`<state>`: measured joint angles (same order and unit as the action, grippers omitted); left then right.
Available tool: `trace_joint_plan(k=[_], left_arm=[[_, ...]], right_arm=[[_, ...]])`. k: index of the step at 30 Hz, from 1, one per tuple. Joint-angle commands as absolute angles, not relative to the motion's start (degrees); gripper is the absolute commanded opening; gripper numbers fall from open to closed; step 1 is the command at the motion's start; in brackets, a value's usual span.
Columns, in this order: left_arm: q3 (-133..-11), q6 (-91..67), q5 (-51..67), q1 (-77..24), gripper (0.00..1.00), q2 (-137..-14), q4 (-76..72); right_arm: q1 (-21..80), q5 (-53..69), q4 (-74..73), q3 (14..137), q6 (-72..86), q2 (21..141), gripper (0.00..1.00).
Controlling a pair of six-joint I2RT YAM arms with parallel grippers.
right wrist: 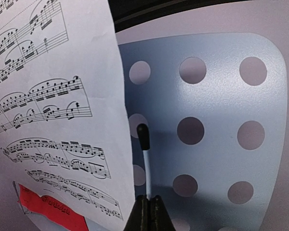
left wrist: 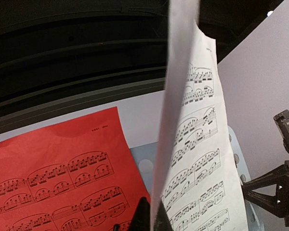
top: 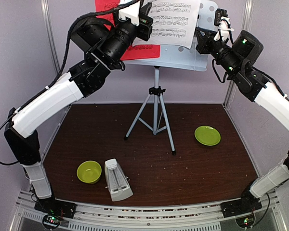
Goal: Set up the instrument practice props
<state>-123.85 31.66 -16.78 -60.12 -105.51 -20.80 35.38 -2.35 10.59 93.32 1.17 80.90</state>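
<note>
The pale perforated music stand [top: 202, 54] stands on its tripod [top: 155, 115] at the back. The red sheet [top: 145, 52] leans on its left half. My left gripper [top: 145, 23] is shut on the left edge of the white sheet [top: 174, 21] and holds it upright in front of the stand; the wrist view shows the sheet [left wrist: 197, 159] edge-on between the fingers [left wrist: 143, 214], beside the red sheet [left wrist: 58, 163]. My right gripper [right wrist: 149, 212] is shut on the stand's thin page-holder wire [right wrist: 145, 159], right of the white sheet [right wrist: 53, 110]. The white metronome [top: 117, 180] lies at the front.
A lime-green bowl [top: 89, 172] sits at the front left next to the metronome. A lime-green plate [top: 207, 135] lies on the right of the brown tabletop. The tripod legs spread over the table's middle back. Both arms reach high toward the stand.
</note>
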Motion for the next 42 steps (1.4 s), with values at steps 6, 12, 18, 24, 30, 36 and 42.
trace_joint_plan(k=[6,12,18,24,30,36,42], left_arm=[[-128.8,31.8,-15.3,-60.4,0.0,-108.7,-17.9],[-126.0,33.7,-30.2,-60.3,0.0,-107.6,-28.7],[-124.2,36.3,-33.3,-60.6,0.0,-106.7,-34.4],[-124.5,34.1,-28.7,-61.1,0.0,-107.3,-31.3],[-127.3,31.2,-25.0,-61.4,0.0,-109.2,-27.9],[-129.1,28.2,-18.9,-61.4,0.0,-111.4,-23.0],[-129.5,27.7,-22.5,-61.6,0.0,-112.2,-24.9]], right_arm=[[35.4,-2.2,11.4,92.3,0.1,79.9,0.0],[35.4,-2.9,11.4,92.3,0.0,80.0,0.0],[35.4,-3.0,11.7,92.0,0.3,80.2,0.0],[35.4,-2.6,11.9,91.9,0.2,80.2,0.0],[35.5,-2.2,12.0,92.0,0.0,80.2,0.0],[35.6,-1.9,12.0,92.2,0.0,80.5,0.0],[35.8,-2.3,12.0,92.2,0.1,80.6,0.0]])
